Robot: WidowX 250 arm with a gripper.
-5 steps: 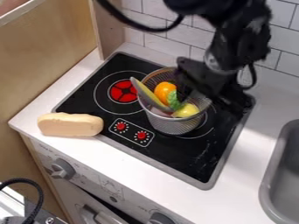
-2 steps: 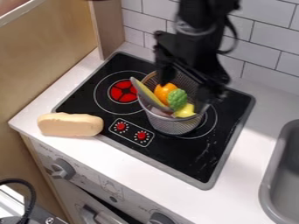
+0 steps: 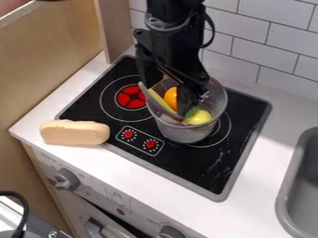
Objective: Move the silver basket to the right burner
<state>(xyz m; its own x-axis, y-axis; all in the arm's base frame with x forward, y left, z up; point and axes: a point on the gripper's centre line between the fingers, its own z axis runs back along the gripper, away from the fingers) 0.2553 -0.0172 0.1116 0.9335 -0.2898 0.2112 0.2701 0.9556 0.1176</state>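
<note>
the silver basket (image 3: 185,134) stands upright on the black stove top (image 3: 208,172), and its base covers a part of the right burner (image 3: 223,131). the ring of this burner comes out at the right and near sides of the basket, so i judge that the basket sits somewhat to the left on it. inside the basket there are an orange piece (image 3: 170,96), a yellow piece (image 3: 199,117) and a long piece (image 3: 162,106) which leans over the left rim.

the hand (image 3: 165,99) hangs down over the left part of the basket, with its two fingers apart. one finger is at the left rim, the other reaches down among the pieces. it seems to me that nothing is clamped between them; whether they touch the mesh, i cannot tell.

the left burner (image 3: 131,96), with its red middle, is to the left, and a bread loaf (image 3: 74,132) lies on the bench (image 3: 133,179) by the left near edge of the stove top.

in my judgement, the step in hand is to take the basket by its left wall. the next move would ask to close on this wall, not on the long piece, and then to bring the basket a little to the right, keeping it level.
</note>
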